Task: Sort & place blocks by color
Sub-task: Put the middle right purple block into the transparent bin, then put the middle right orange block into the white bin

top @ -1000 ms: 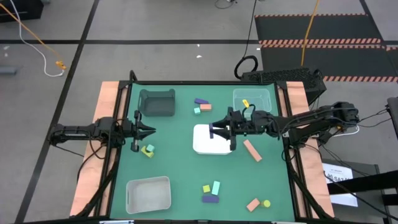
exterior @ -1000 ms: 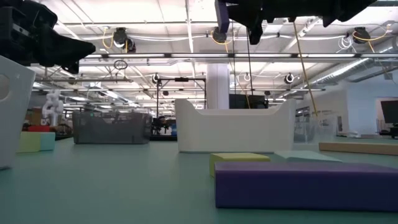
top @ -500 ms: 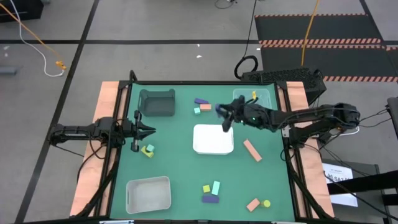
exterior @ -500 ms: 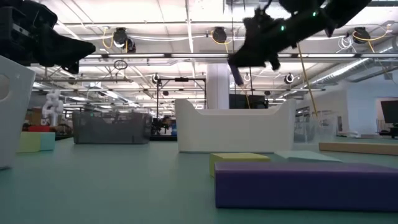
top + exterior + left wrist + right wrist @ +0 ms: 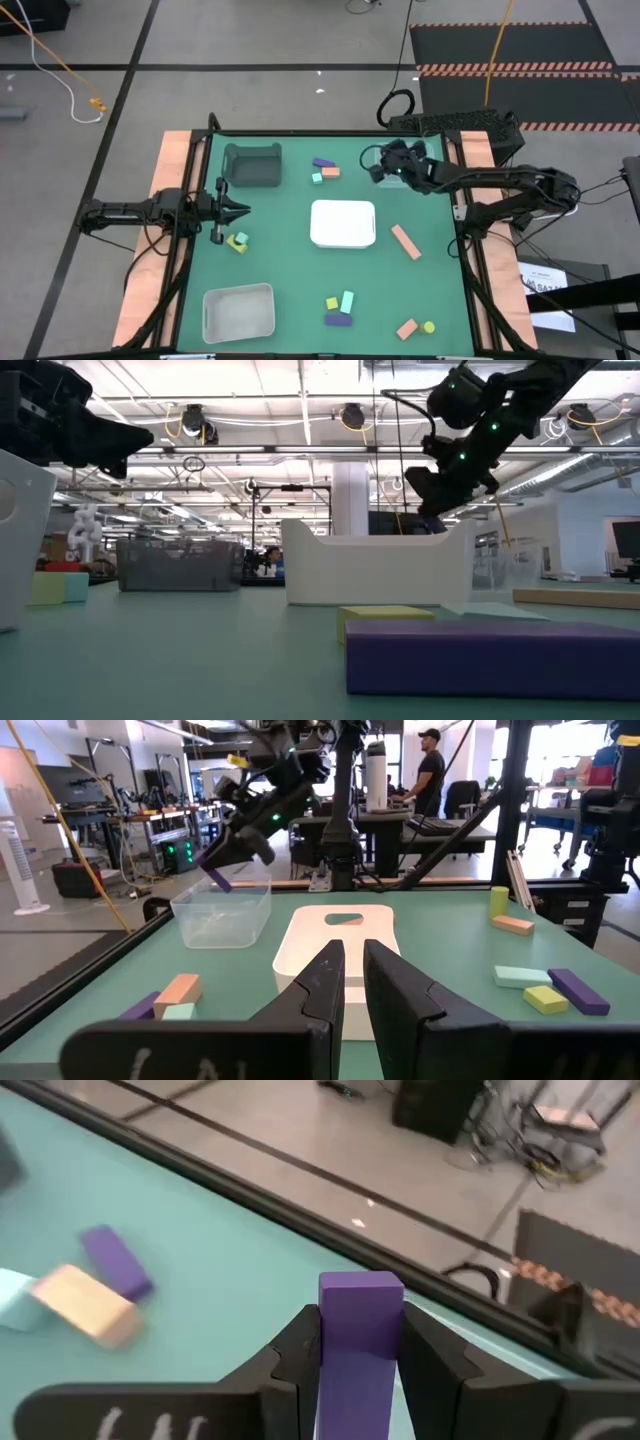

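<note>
My right gripper (image 5: 374, 168) hangs above the table by the near-left corner of the clear tray (image 5: 420, 152), shut on a purple bar (image 5: 360, 1342); the left wrist view shows that bar (image 5: 217, 878) above the tray's rim. A purple (image 5: 323, 162), a salmon (image 5: 331, 172) and a mint block (image 5: 316, 178) lie together left of it. A salmon bar (image 5: 405, 241) lies right of the white tray (image 5: 342, 223). Several more blocks (image 5: 238, 241) sit near the table's near edge (image 5: 340, 308) and by the left gripper. My left gripper (image 5: 240, 211) waits at the table's left side, fingers almost together. My right gripper pinches the purple bar between its two fingers (image 5: 300, 1350), one on each long side. The bar lies across the fingers and its free end (image 5: 361, 1288) hangs down below them. It is lifted clear of the table and slants downward.
A dark grey tray (image 5: 252, 164) stands at the far left, a pale tray (image 5: 238, 311) at the near left. Salmon (image 5: 406, 328) and yellow (image 5: 428, 326) blocks lie near the right near corner. A person (image 5: 432, 770) stands in the room beyond the table.
My right gripper has moved from above the white tray toward the table's far edge and to the right, ending at the clear tray's near-left corner. It has turned about on the way and kept the purple bar between its fingers.
</note>
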{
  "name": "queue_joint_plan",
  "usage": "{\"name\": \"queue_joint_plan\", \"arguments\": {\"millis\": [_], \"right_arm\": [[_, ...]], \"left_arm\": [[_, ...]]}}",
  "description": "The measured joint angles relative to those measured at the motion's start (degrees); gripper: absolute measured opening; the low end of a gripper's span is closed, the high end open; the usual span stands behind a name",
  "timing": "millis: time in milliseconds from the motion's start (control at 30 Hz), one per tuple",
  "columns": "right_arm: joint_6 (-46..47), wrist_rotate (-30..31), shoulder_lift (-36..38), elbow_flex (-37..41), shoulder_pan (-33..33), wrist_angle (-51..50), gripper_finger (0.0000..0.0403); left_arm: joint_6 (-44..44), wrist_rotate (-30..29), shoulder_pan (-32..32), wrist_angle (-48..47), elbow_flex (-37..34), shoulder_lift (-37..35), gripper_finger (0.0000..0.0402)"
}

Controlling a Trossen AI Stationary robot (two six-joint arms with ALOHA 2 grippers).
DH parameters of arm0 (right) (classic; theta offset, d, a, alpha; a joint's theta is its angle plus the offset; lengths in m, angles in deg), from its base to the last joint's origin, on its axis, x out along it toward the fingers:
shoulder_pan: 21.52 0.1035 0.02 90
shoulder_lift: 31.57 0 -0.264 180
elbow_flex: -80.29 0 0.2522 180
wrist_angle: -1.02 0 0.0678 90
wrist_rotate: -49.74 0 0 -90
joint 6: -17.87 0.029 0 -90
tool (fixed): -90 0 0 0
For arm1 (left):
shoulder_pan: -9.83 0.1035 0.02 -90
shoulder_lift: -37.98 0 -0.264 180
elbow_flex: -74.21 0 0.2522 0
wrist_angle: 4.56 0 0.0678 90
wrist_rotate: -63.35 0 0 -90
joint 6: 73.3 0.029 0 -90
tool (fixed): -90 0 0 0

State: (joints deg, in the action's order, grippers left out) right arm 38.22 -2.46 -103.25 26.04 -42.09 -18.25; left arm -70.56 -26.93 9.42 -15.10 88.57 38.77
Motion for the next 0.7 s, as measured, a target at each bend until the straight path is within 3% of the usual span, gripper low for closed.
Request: {"name": "queue_joint_plan", "arguments": {"millis": [367, 700], "right_arm": [[4.07, -0.31, 0.00, 0.00, -3.12, -9.30, 0.0094], [3.87, -0.35, 0.00, 0.00, -3.12, -9.37, 0.0176]], "left_arm": [[-0.01, 0.01, 0.00, -0.02, -0.02, 0.00, 0.0047], [0.00, 0.00, 0.00, -0.02, 0.00, -0.02, 0.0047]]}}
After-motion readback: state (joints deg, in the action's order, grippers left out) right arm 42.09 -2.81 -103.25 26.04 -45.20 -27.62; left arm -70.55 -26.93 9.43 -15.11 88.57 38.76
